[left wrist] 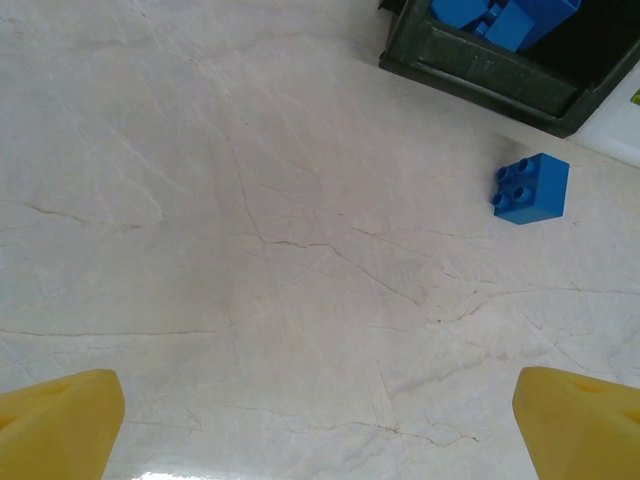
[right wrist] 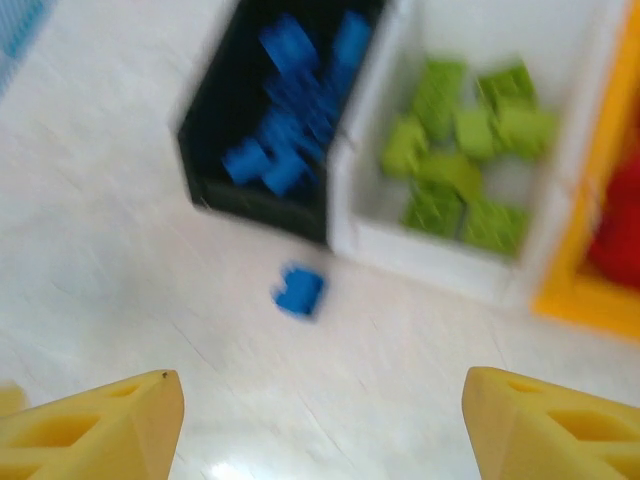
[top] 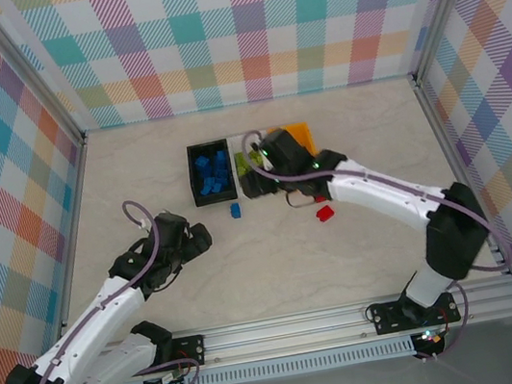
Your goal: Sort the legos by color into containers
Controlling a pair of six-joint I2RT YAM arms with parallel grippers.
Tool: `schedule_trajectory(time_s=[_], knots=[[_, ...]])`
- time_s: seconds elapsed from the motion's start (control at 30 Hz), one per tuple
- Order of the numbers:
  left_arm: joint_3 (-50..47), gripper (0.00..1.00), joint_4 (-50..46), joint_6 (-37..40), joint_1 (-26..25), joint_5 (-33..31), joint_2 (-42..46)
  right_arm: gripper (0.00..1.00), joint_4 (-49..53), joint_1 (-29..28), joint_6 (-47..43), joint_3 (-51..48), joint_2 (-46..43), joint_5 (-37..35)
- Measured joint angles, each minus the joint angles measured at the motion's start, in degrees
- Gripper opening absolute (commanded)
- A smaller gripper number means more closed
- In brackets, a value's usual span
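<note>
On pale veined stone-look worktop (left wrist: 200, 250), glossy blue studded plastic block (left wrist: 530, 188) lies just before black rectangular plastic bin (left wrist: 480, 75) of blue blocks (left wrist: 500, 20). Left gripper (left wrist: 320, 430) wide apart, empty; right gripper (right wrist: 320, 420) parted, empty, near white plastic bin (right wrist: 420, 250).

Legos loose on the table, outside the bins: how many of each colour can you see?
Blue lego: 1
Red lego: 2
Total loose in view: 3

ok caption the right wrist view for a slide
Open right end effector facing loose blue lego, black bin of blue legos, white bin of green legos and orange bin.
</note>
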State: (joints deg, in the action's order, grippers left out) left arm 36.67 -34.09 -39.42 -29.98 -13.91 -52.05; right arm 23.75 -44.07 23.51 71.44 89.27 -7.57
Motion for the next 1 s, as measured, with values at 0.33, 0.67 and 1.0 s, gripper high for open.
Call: schedule_trajectory(time_s=[0.33,0.67,1.0], knots=[[0.0,1.0,1.49,0.0,0.0,1.05,-1.49,0.79,1.07,9.64,5.88,-22.38,-1.88,-4.42],[-0.11,1.0,1.51,0.0,0.0,1.07,-1.73,0.71,-4.55,13.0,4.55,-17.0,5.31,-7.43],[-0.11,1.0,1.46,0.0,0.0,1.03,-1.73,0.46,-7.06,15.04,3.72,-13.57,13.09,-9.14]])
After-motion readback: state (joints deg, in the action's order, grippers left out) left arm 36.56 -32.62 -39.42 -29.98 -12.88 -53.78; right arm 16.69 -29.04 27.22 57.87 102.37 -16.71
